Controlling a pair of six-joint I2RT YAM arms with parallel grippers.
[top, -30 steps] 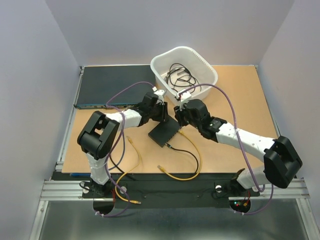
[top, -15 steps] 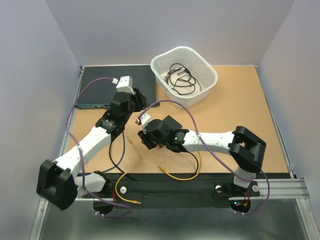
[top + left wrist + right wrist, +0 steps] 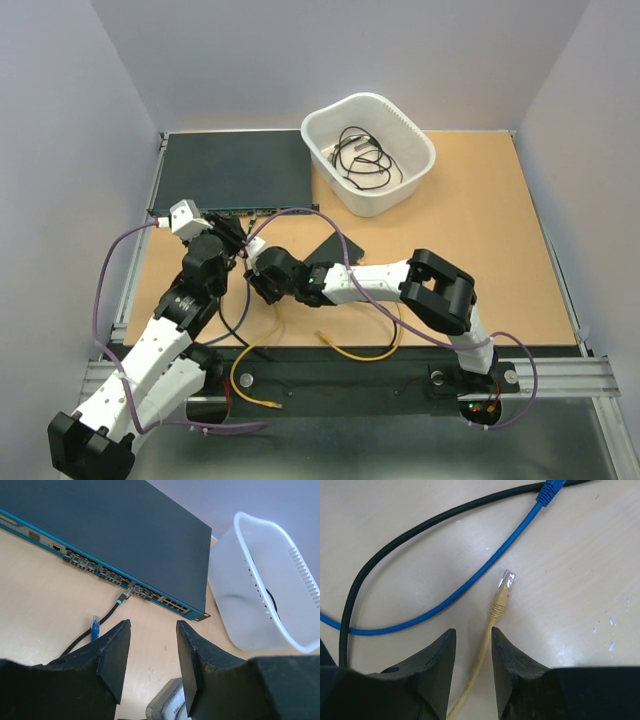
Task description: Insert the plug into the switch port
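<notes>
A robotics lab, by every sign: a test cell, not a home or shop. Plain pale walls [image 3: 60,150] box in a bare wooden table [image 3: 480,230] on three sides, and an aluminium rail [image 3: 575,378] runs along its near edge. Two white arms, the left arm [image 3: 150,350] and the right arm [image 3: 370,282], are bolted there (purple leads looped along both). A rack unit [image 3: 230,170] fills the far left corner, a white tub [image 3: 390,200] of wires sits at the far edge, and network cables [image 3: 375,350] lie loose near the front.
</notes>
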